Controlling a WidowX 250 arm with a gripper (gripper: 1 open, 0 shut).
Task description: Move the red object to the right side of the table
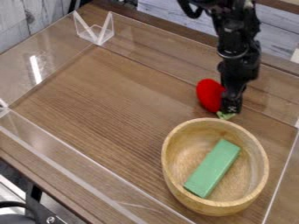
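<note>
The red object (209,92), a small rounded toy with a pale green stub, sits low on the table (105,105) at the right, just beyond the wooden bowl. My gripper (230,108) points steeply down right beside it. Its dark fingers stand close together against the toy's right end at the stub. The jaws look as narrow as before, still closed on the toy. The black arm hides the toy's right edge.
A round light-wood bowl (176,140) holding a green rectangular block (214,168) stands at the front right, just in front of the gripper. Low clear acrylic walls (35,66) border the tabletop. A small clear stand (93,29) sits at the back left.
</note>
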